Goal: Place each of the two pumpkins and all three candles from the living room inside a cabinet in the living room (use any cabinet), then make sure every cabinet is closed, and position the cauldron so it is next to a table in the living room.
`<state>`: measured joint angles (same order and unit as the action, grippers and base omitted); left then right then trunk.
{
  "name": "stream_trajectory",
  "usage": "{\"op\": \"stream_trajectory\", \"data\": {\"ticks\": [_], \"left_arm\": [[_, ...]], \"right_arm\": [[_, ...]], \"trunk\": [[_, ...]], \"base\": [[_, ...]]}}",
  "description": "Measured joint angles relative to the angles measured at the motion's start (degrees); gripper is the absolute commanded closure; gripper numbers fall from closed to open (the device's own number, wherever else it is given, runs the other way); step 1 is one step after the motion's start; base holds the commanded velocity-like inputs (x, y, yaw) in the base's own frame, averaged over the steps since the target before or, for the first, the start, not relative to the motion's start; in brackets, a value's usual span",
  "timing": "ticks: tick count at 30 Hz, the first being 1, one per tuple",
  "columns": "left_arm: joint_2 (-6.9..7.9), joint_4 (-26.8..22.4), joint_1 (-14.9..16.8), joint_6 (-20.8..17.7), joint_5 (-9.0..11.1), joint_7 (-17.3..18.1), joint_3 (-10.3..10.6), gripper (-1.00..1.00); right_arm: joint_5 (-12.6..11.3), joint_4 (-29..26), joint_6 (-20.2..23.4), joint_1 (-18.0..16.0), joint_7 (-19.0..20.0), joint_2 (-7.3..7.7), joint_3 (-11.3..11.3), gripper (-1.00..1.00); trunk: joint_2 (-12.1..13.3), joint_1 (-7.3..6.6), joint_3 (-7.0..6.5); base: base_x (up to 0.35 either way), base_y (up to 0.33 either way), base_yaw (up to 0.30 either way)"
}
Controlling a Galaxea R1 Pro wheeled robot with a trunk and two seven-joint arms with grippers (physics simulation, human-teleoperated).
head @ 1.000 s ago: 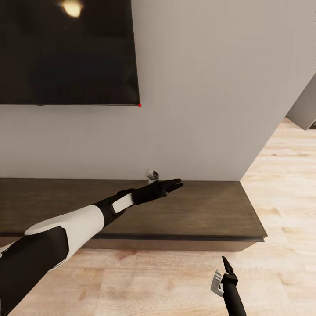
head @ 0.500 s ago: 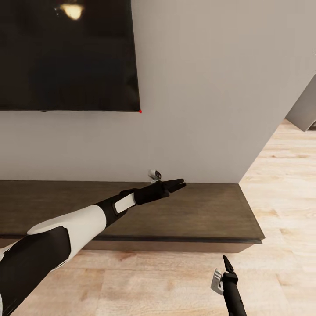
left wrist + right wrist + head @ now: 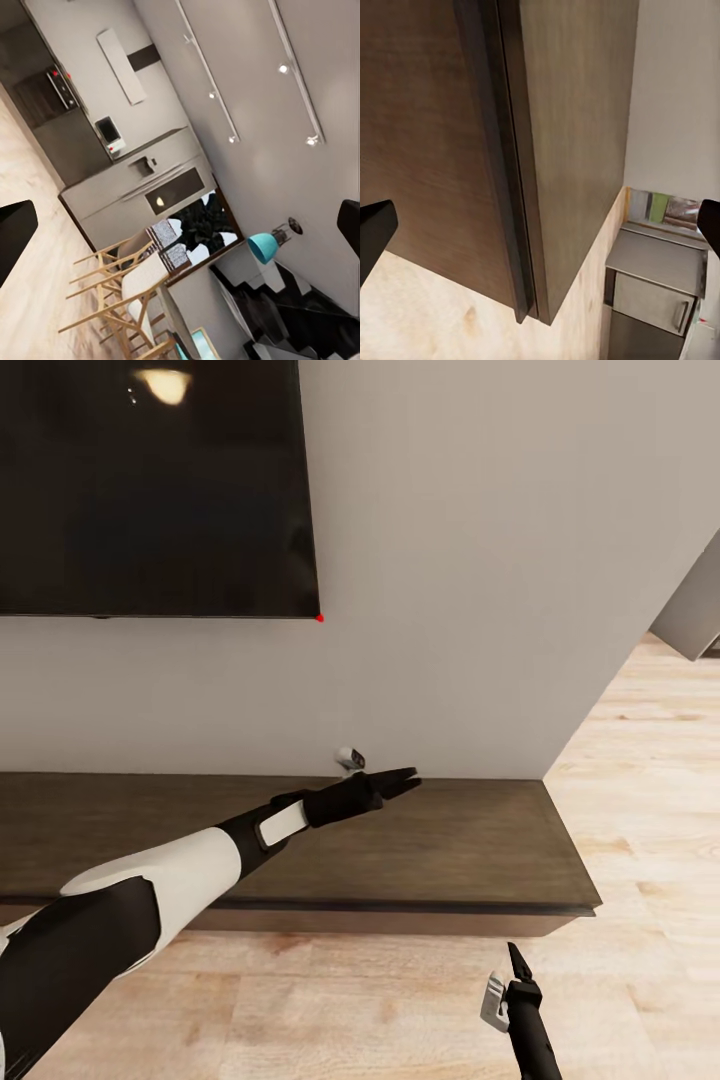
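Fingers: left gripper (image 3: 405, 781) spread over the cabinet (image 3: 470, 840); right gripper (image 3: 510, 980) spread, empty.
Advice: hook the front panel's edge squarely.

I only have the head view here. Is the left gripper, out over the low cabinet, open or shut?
Observer: Open. In the left wrist view, the left gripper has its fingertips far apart with nothing between them.
Operator: And the right one?
Observer: The right gripper is open too, and it points at the cabinet.
Operator: Is the cabinet front shut there?
Observer: In the right wrist view, the panel sits flush under the thin dark gap. I see no opening.
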<state>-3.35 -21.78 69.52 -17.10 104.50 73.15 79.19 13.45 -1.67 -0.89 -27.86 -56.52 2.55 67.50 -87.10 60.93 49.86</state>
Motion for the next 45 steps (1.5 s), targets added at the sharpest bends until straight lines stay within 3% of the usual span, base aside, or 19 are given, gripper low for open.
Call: {"op": "stream_trajectory", "data": {"ticks": [12, 20, 27, 45], "left_arm": [[-0.45, 0.23, 0.02, -0.67, 0.02, -0.7, 0.26, -1.0], [-0.45, -0.37, -0.08, -0.61, 0.02, -6.19, 0.08, -1.0], [-0.51, -0.62, -0.09, -0.31, -0.08, -6.41, 0.29, -1.0], [0.26, 0.31, -0.09, -0.83, 0.17, -6.68, 0.0, -1.0]], "right_arm": [[0.09, 0.0, -0.16, 0.0, 0.09, -0.05, 0.05, -1.0], [0.09, -0.01, -0.16, 0.0, 0.09, -0.08, 0.09, -1.0], [0.12, 0.0, -0.16, 0.0, 0.09, -0.09, 0.09, -1.0], [0.1, 0.0, -0.16, 0.0, 0.1, -0.03, 0.08, -1.0]], "trunk": [[-4.0, 2.19, 1.79], [-7.2, 3.95, 3.23], [-8.02, 4.39, 3.59], [-15.23, 8.34, 6.82]], "base": [[0.0, 0.0, 0.0], [0.0, 0.0, 0.0], [0.0, 0.0, 0.0], [0.0, 0.0, 0.0]]}}
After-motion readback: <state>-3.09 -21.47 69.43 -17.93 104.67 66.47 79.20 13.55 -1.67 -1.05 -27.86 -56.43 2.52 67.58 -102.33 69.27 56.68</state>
